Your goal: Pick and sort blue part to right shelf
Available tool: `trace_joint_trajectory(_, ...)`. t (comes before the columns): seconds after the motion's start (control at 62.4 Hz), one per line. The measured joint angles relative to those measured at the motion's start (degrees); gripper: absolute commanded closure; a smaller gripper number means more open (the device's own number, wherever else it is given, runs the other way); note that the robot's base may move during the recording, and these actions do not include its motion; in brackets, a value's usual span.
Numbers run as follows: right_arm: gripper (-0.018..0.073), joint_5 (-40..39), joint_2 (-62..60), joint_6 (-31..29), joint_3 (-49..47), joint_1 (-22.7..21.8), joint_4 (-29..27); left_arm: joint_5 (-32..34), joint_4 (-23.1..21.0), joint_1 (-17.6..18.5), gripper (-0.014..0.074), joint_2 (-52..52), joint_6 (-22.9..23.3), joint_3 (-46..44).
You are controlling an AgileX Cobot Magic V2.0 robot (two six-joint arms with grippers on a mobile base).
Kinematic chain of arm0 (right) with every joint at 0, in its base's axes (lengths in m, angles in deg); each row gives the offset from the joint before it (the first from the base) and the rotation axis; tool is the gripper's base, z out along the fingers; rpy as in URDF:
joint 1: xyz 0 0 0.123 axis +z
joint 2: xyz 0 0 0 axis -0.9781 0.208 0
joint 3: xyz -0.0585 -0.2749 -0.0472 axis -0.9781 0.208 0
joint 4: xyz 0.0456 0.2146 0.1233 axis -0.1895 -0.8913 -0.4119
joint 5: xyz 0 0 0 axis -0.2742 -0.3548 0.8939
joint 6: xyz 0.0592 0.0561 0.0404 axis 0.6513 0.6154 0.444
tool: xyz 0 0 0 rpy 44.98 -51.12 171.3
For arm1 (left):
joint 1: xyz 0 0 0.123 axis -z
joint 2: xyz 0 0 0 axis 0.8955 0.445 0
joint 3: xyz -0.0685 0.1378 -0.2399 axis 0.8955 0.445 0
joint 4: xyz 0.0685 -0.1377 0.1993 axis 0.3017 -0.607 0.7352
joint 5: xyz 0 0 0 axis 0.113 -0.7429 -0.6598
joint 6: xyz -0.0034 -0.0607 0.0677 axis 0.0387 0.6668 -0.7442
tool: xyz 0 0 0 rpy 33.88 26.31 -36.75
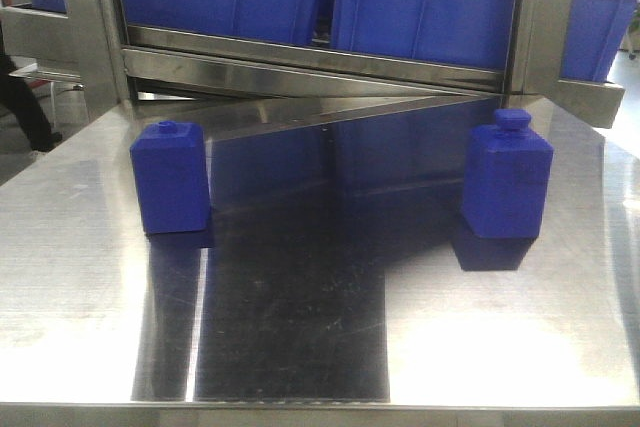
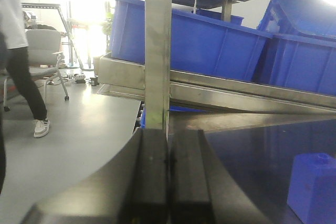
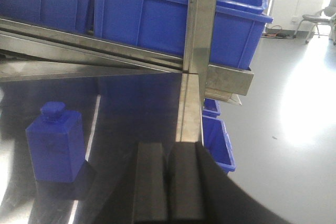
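Left gripper (image 2: 168, 142) first: its two black pads are pressed flat against each other with nothing between them. It is held low and level, pointing at a steel upright post (image 2: 157, 51) of the rack. The right gripper (image 3: 167, 156) looks the same, with pads together and empty, and sits low, aimed along the table's right edge towards another post (image 3: 202, 24). Neither touches anything.

Moving outward, the blue part (image 1: 507, 177) stands upright on the steel table (image 1: 300, 347), towards the back right, with its wide round cap on top. From the right wrist view it (image 3: 55, 142) sits ahead and to the left of the closed pads, well clear of them. A second blue block (image 1: 170, 177), with a flatter top and a small cap, stands upright at the back left, well apart from the first. The left wrist view catches its corner low on the right (image 2: 315, 187).

The tabletop is shiny and lightly scratched, and it mirrors both blocks and the dark rack above. Just behind it runs the flat steel front rail of the right shelf (image 1: 400, 72), loaded with large blue bins (image 1: 430, 7) side by side. More blue bins (image 3: 218, 140) sit lower down, beside the table.

In the room there is a pale glossy floor (image 3: 283, 129) and bright glare at the back. A person (image 2: 21, 66) in dark trousers stands at the left by a wheeled chair (image 2: 44, 51), and another chair (image 3: 320, 19) stands far off to the right.
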Motion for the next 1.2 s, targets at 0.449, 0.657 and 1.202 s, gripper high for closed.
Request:
trace_joint_trajectory(0.449, 0.0508, 3.2, 15.3, 0.0, -12.2, 0.0, 0.6, 0.0, 0.0, 0.0, 0.0473, 0.0, 0.0, 0.0)
trace_joint_trajectory(0.657, 0.0502, 6.5, 25.9, 2.1, -15.9, 0.0, 9.1, 0.0, 0.0, 0.0, 0.0473, 0.0, 0.0, 0.0)
trace_joint_trajectory(1.202, -0.0034, 14.5, 47.0, 33.0, -27.5, 3.4, 21.4, 0.0, 0.0, 0.0, 0.0473, 0.0, 0.0, 0.0)
